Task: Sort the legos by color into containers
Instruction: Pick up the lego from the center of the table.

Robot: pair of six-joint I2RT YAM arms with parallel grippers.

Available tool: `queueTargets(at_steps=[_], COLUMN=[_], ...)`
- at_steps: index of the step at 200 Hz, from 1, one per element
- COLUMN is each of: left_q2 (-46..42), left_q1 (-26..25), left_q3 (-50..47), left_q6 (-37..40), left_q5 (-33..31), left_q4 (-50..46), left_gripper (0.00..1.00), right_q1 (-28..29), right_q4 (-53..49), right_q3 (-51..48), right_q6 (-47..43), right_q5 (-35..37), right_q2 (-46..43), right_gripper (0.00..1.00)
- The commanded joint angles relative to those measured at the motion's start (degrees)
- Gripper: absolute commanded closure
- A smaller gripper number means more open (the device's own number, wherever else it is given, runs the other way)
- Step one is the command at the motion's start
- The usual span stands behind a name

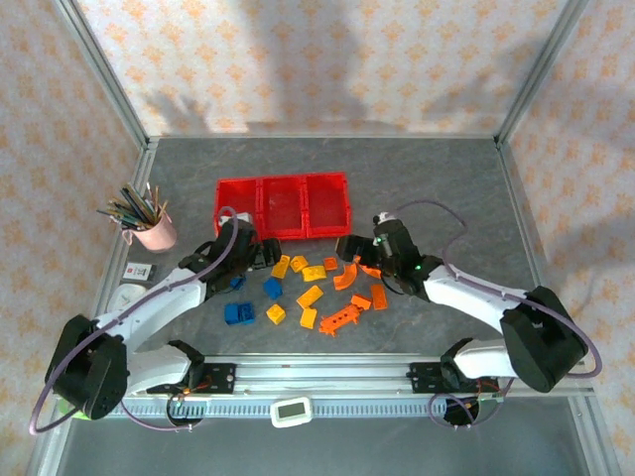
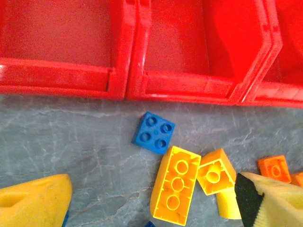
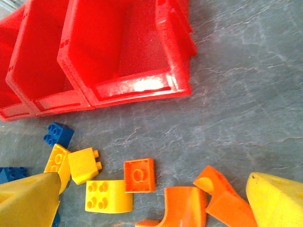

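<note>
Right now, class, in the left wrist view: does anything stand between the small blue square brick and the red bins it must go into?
Nothing visible does. The blue brick lies on bare table just short of the bins' near wall; the yellow bricks sit on its near side, away from the bins.

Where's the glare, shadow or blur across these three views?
Top external: sharp, with soft grey shadows on the back wall. Left wrist: blue brick crisp, end effector fingers blurred in the bottom corners. Right wrist: white glare patch on the red bins, on the front rim.
</note>
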Motion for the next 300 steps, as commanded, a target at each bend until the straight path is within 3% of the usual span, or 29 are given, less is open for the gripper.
queueTargets(at_steps=[1,112,148,274,300], left_q2=[3.5,27.0,31.9,30.9,30.4], left_q1=[-0.5,-0.7,-0.1,-0.2,-0.2], left_q3=[1.9,13.7,18.3,15.7,14.9], left_q6=[-0.5,3.1,5.5,6.3,5.9], left_q5=[-2.2,-4.6,-6.7,-7.6,-9.0], left_q4=[-0.6,4.1,4.1,-2.2,-2.6], left_gripper=[0.09,0.10,0.15,0.33,0.41], right_q1=[0.7,1.3,1.4,1.4,1.3], right_q4=[1.7,1.3,1.4,1.7,1.8], right_q3=[1.7,3.0,3.0,4.8,4.5], right_q6=[2.3,1.0,0.8,1.0,1.2], right_q5=[2.3,4.7,5.2,4.1,3.9], right_q2=[0.6,3.0,3.2,6.7,6.6], right_gripper=[0.00,0.00,0.00,0.00,0.00])
